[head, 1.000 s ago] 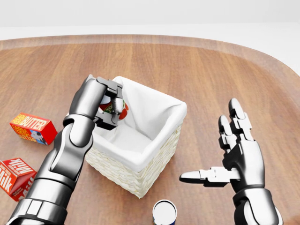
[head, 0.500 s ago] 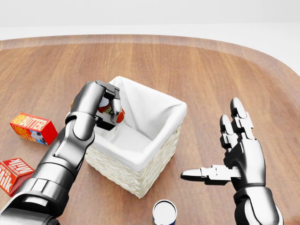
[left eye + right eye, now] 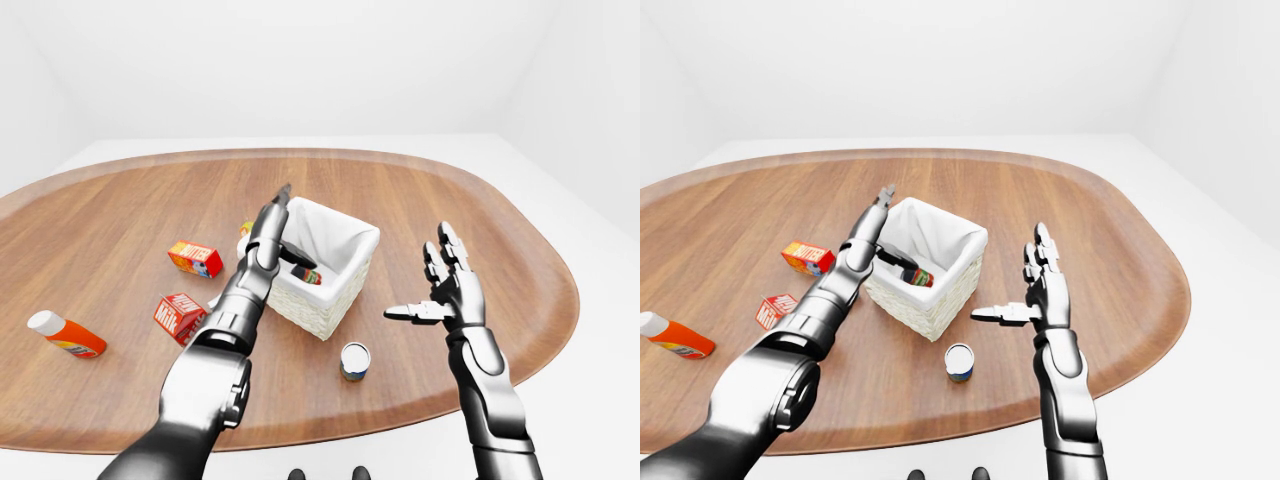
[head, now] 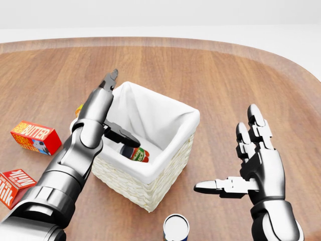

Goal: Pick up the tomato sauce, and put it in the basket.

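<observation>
In the left-eye view, your left hand (image 3: 272, 228) stands over the left rim of the basket (image 3: 345, 285), its fingers spread and holding nothing, and the tomato sauce (image 3: 307, 275) lies inside the white lining, at about 4 o'clock from that hand. In the head view you see the bottle (image 4: 138, 153) on its side at the bottom of the basket (image 4: 165, 163), its long axis running from 10 to 4 o'clock, just below the thumb (image 4: 120, 135); your left hand is clearly the nearer one. I judge that the next move is only to lift this hand straight out. In the right-eye view, your right hand (image 3: 1038, 295) hovers open at 3 o'clock from the basket, well apart, above the worktop (image 3: 1110, 270).
</observation>
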Robot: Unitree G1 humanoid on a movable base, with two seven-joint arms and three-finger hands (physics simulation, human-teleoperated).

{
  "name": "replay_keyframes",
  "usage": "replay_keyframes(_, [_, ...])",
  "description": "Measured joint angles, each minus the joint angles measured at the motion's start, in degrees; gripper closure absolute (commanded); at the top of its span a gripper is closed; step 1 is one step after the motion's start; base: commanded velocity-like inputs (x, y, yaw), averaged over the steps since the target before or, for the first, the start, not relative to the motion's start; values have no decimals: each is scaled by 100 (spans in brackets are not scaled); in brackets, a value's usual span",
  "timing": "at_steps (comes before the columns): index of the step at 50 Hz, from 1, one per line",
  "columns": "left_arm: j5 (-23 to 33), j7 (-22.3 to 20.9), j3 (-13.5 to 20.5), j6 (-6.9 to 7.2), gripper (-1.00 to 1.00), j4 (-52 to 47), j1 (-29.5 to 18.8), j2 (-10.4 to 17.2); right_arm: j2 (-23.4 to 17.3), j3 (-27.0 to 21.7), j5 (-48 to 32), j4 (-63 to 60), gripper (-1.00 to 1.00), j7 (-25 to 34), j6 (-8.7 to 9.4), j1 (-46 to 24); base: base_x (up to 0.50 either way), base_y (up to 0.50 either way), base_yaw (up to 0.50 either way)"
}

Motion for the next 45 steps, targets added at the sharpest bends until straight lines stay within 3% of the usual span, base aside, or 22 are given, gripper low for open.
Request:
replay_keyframes(13, [-26, -46, 9, 0, -100, -178, 37, 3, -2, -5, 1, 1, -100, 4, 0, 0, 0, 0, 0])
replay_keyframes(25, [-93, -370, 21, 37, -100, -1320, 349, -4, 2, 7, -13, 51, -100, 4, 0, -9, 0, 0, 0])
replay_keyframes(33, [-143, -737, 28, 398, -100, -2577, 720, -41, 6, 17, -23, 68, -100, 3, 0, -3, 0, 0, 0])
replay_keyframes(42, [-196, -1172, 35, 960, -100, -4074, 1185, -80, 10, 27, -35, 89, -100, 1, 0, -5, 0, 0, 0])
replay_keyframes(45, [-214, -1304, 41, 1000, -100, -4549, 1353, -88, 12, 33, -40, 112, -100, 2, 0, -8, 0, 0, 0])
